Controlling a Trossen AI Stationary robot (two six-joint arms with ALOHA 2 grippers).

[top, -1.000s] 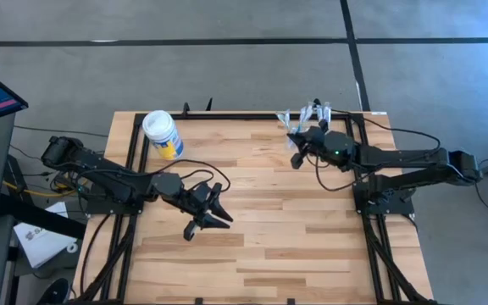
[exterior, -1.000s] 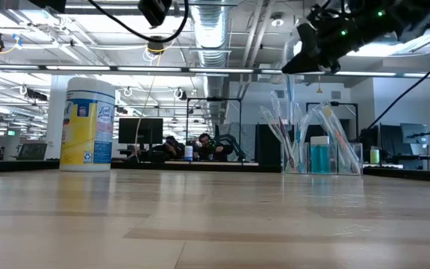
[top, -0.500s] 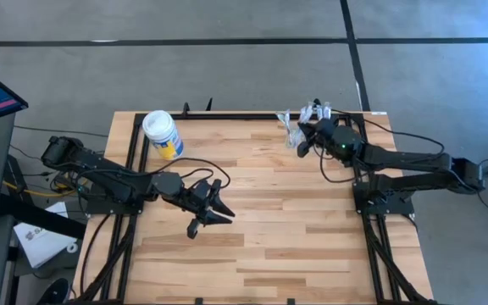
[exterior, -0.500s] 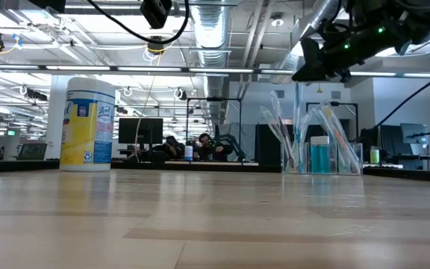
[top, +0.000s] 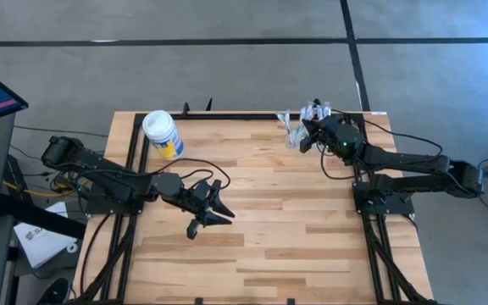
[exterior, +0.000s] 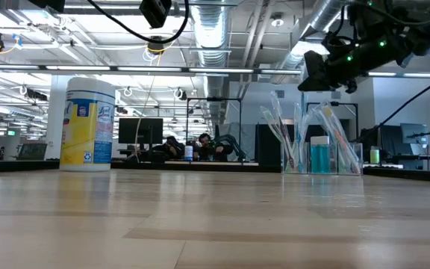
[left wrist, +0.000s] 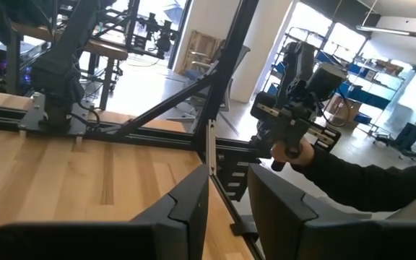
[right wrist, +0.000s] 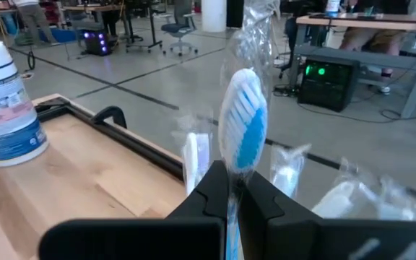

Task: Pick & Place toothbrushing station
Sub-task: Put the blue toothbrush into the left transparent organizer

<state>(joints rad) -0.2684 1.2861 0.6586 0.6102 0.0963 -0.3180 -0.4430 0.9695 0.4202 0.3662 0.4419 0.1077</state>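
My left gripper (top: 216, 207) idles half-open and empty mid-table while my right gripper (right wrist: 231, 189), clamped tight on a wrapped toothbrush (right wrist: 243, 130), has just slid back over the toothbrushing station (exterior: 312, 146) at the far edge, so the drop looks close.

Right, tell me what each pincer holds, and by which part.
The right pincer is shut on a wrapped toothbrush, gripping it just below the bristle head, above the cup. The left pincer holds nothing.
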